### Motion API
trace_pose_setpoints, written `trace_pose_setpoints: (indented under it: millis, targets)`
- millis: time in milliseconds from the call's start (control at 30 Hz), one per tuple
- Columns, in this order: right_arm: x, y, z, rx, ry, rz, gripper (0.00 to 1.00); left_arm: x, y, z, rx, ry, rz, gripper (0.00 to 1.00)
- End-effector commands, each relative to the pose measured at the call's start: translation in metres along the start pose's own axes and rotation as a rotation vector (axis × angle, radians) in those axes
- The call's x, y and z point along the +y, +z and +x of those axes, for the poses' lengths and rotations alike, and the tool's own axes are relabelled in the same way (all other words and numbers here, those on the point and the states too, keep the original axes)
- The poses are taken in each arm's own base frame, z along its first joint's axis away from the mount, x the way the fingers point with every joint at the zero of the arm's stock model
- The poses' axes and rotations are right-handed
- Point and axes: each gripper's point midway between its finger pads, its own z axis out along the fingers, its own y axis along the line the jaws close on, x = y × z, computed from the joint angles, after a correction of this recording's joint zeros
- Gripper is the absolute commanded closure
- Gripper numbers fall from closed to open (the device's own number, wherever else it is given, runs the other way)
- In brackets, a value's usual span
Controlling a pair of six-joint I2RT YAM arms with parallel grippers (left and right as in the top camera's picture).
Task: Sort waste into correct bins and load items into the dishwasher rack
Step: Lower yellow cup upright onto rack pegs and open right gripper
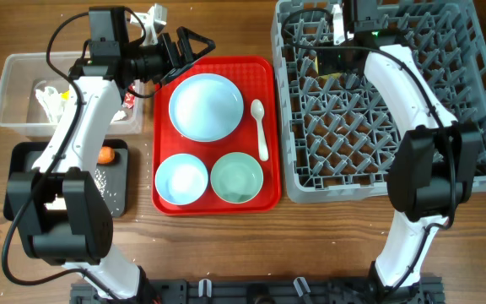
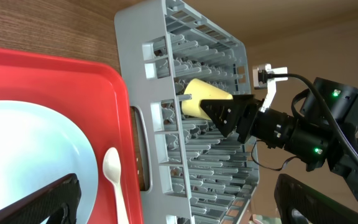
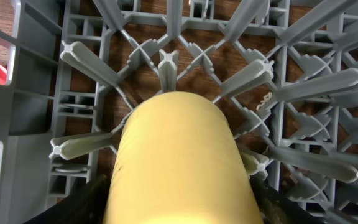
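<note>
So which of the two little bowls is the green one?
The greenish bowl nearer the grey rack, close to the white spoon handle. The other bowl beside it is pale blue.

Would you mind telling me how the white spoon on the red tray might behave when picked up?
The white spoon looks thin and plastic, so probably very light. It lies flat on the glossy red tray, so it may slide when nudged and be awkward to pinch.
</note>
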Motion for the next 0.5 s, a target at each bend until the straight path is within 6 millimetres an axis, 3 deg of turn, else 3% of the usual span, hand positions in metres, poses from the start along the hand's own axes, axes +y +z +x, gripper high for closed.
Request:
trace_pose_setpoints:
  millis: [0, 167, 300, 467]
  targets:
    - [0.000, 0.010, 0.005, 0.013, -0.013, 0.008, 0.50, 0.001, -0.002, -0.004, -0.011, 0.012, -0.005, 0.00]
    - [-0.001, 0.008, 0.004, 0.008, -0.013, 0.008, 0.20, 0.001, -0.002, -0.004, -0.011, 0.012, -0.005, 0.00]
    - [-0.001, 0.002, -0.008, -0.020, -0.010, 0.009, 0.04, 0.001, -0.002, -0.004, -0.011, 0.012, -0.005, 0.00]
    - [-0.003, -0.014, -0.027, -0.058, 0.012, 0.011, 0.03, 0.001, -0.002, -0.004, -0.011, 0.012, -0.005, 0.00]
